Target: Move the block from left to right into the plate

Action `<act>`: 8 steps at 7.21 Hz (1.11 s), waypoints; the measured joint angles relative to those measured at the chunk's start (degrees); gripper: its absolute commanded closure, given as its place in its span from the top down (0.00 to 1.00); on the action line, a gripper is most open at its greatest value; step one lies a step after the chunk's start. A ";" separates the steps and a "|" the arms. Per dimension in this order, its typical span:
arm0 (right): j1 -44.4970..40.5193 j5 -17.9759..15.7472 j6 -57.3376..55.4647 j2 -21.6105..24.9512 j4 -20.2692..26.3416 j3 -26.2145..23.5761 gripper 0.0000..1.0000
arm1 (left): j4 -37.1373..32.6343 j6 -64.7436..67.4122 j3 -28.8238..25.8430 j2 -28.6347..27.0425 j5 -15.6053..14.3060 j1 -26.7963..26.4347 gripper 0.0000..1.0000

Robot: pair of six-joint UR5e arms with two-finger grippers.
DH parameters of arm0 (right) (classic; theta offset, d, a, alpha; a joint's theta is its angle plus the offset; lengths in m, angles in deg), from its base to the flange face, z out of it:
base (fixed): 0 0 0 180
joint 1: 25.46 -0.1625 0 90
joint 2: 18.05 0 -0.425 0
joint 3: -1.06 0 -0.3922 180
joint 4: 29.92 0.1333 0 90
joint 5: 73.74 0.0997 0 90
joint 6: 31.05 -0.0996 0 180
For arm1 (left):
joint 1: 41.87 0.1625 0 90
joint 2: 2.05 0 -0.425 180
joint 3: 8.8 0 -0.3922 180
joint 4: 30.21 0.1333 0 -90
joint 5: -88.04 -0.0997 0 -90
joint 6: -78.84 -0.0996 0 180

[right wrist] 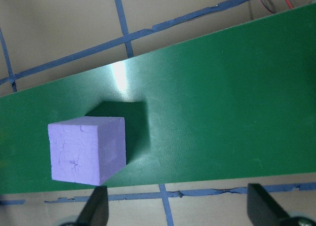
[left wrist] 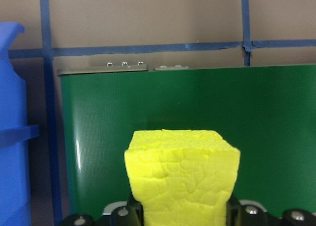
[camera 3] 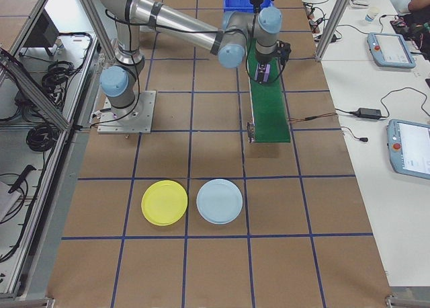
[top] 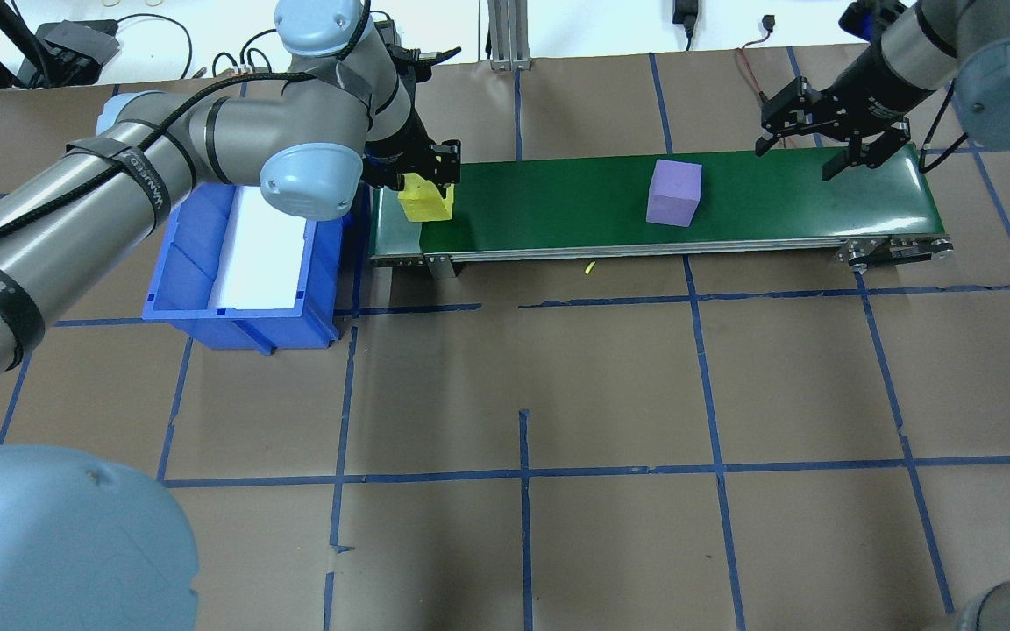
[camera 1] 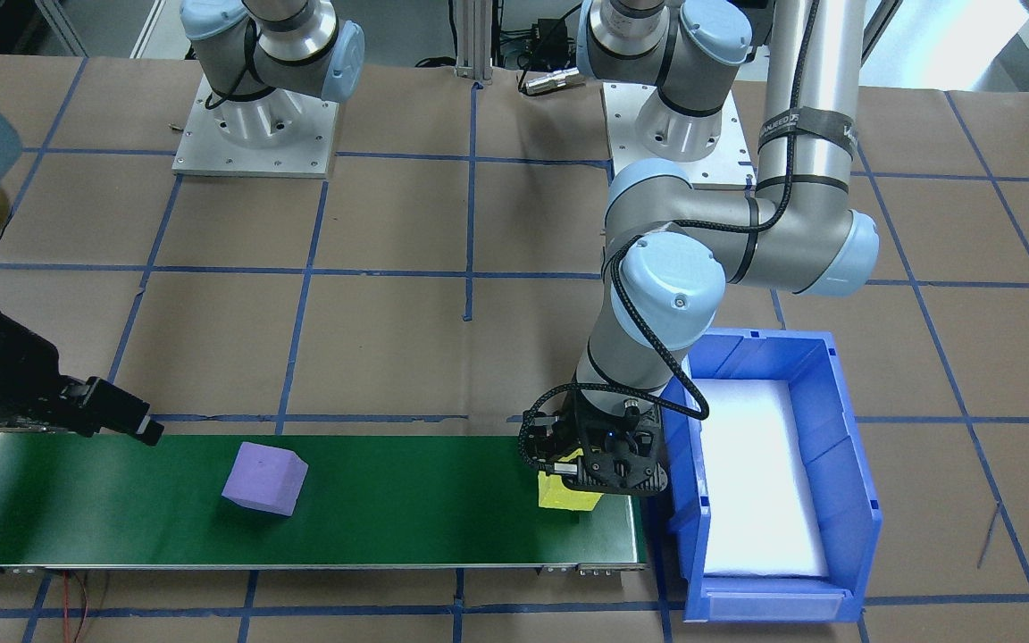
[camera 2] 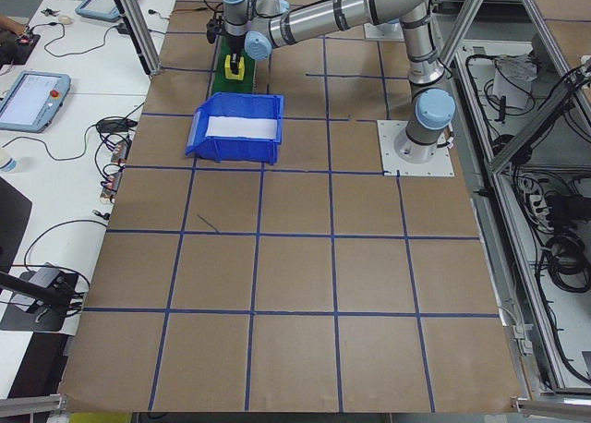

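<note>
L gripper (top: 424, 180) clamps yellow foam cube (top: 423, 201) at left end of green conveyor belt (top: 575, 197). R gripper (top: 829, 145) hangs open, empty, over right end, purple foam cube (top: 673, 192) mid-belt. Round yellow plate (camera 3: 164, 202) sits well apart. Best: set cube flat, release cleanly.

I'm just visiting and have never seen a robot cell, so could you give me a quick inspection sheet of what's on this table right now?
Surface: brown paper table top gridded with blue tape; a green conveyor belt sits on it.
Job's things: yellow foam block at the belt's end beside the bin; purple foam block lying free mid-belt; yellow plate far off on the table.
Clutter: blue plastic bin, light blue plate.
Grippers: left gripper shut on the yellow block; right gripper open over the belt's other end.
Cables: black cable along the left arm.
Surroundings: tablets and wires on side benches.
</note>
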 measured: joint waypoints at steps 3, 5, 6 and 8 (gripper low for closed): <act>2.67 4.02 3.32 -2.28 0.71 -0.01 1.00 | 1.68 -0.11 1.71 -0.15 -0.02 -0.09 1.00; 2.79 4.18 3.60 -2.36 0.73 -0.52 1.00 | -0.48 -1.17 1.00 4.49 -0.25 0.85 1.00; 2.83 4.19 3.65 -2.38 0.68 -0.66 1.00 | -5.57 -1.97 0.61 9.12 -0.19 2.78 1.00; 2.86 4.22 3.54 -2.43 0.54 -0.67 1.00 | -18.01 -5.84 0.49 19.16 -0.21 8.53 1.00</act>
